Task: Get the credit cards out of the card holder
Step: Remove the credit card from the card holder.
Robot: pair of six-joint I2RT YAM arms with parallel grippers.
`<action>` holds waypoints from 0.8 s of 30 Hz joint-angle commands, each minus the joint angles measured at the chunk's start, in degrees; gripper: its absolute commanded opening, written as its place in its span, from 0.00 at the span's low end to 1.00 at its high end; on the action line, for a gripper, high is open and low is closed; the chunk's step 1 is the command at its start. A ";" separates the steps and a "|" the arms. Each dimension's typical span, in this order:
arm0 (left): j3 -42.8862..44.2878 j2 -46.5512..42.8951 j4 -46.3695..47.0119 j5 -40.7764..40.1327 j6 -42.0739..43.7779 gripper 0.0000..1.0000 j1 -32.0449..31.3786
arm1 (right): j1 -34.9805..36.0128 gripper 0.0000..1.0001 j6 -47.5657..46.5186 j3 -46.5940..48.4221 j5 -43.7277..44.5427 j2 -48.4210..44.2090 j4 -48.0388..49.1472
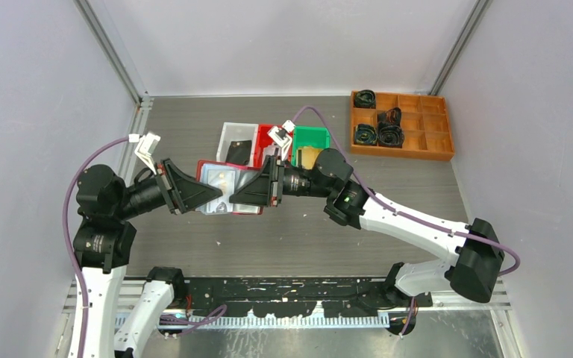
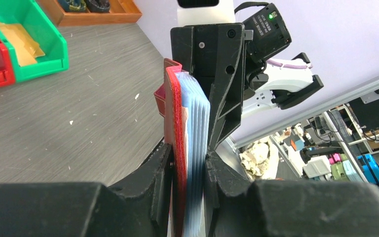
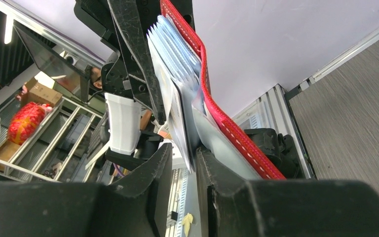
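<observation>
Observed: the red leather-like folding card holder [image 1: 222,179] hangs open above the grey counter [image 1: 283,239], spanned between both arms, just on the near side of the bins. The left hand [image 2: 190,159] is clamped on the red cover together with the foot of the pale clear sleeves [image 2: 197,118]. The right hand [image 3: 183,159] is closed on one or two sleeve leaves at the opposite edge, and I cannot tell whether a card sits inside that pinch. Risks: if the right hand holds sleeve only, a pull would stretch or tear the plastic rather than free a card. Opposed pulling could also drag the cover out of the left pinch and drop the holder. With the sleeve mouths tilted, a loose card may slide out onto the counter instead of into a bin. Count: one card holder, with a fan of roughly seven sleeve edges in the left wrist view, not exactly countable; the cards inside cannot be counted. Two cards lie outside it: one thin dark rectangular plastic card [image 1: 240,152] in the white plastic bin [image 1: 227,134], and one gold card [image 1: 312,157] in the green plastic bin [image 1: 317,134]. One red plastic bin [image 1: 263,142] stands between them, its contents hidden. One wooden compartment tray [image 1: 427,127] holds four black coils [image 1: 390,136].
</observation>
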 commanded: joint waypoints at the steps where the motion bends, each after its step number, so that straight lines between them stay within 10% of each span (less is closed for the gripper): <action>1: -0.18 -0.64 4.47 9.65 -4.40 0.27 -1.01 | 0.47 0.29 0.47 0.50 3.47 0.35 9.29; 10: -0.13 -1.08 3.87 8.96 -3.09 0.38 -1.07 | 0.50 0.10 1.34 -1.68 3.12 -0.85 11.66; 24: -0.04 -0.44 9.71 8.96 -9.86 0.20 -1.01 | 0.50 0.02 0.86 -8.78 2.56 -5.28 13.24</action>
